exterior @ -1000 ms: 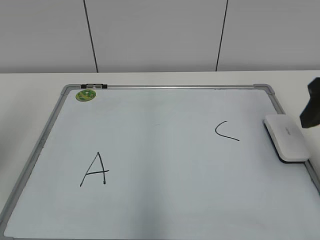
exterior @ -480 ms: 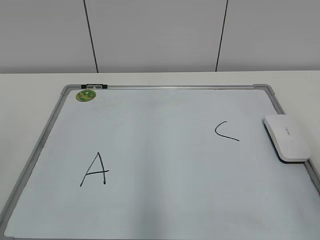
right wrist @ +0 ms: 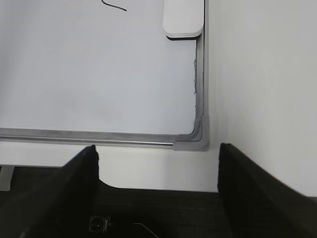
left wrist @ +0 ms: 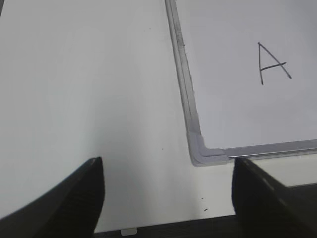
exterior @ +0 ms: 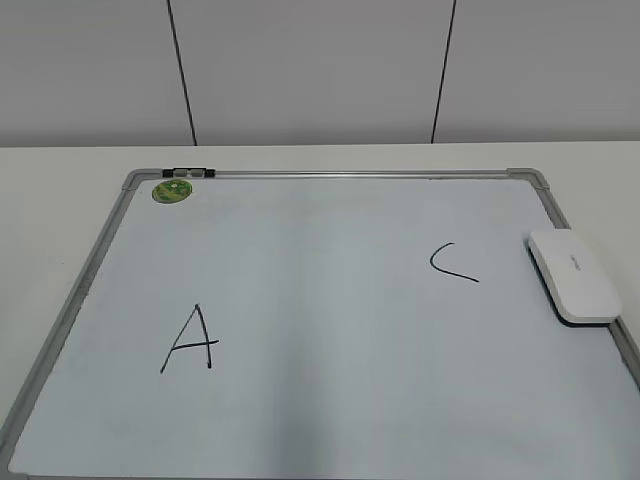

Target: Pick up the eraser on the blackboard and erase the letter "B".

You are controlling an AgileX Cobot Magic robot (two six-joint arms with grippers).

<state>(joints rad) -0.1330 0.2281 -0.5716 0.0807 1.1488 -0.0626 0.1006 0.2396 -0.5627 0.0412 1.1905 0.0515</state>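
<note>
The white eraser point(exterior: 573, 275) lies flat on the blackboard point(exterior: 330, 175) at its right edge; its near end shows in the right wrist view point(right wrist: 184, 19). The board carries a black "A" point(exterior: 190, 340) and a "C" point(exterior: 452, 262); no letter "B" shows anywhere. The "A" also shows in the left wrist view point(left wrist: 271, 63). My left gripper point(left wrist: 166, 171) is open and empty over the table beside the board's near left corner point(left wrist: 204, 151). My right gripper point(right wrist: 157, 158) is open and empty by the near right corner point(right wrist: 197, 139). Neither gripper shows in the exterior view.
A small round green magnet point(exterior: 170, 190) sits at the board's far left corner, next to a black clip point(exterior: 192, 173) on the frame. The white table point(exterior: 60, 210) surrounds the board. Its dark front edge point(left wrist: 163, 229) lies under both grippers.
One second ago a dark gripper part showed at the right edge of the exterior view, above the eraser. It has left that view. The eraser and letters have not moved.
</note>
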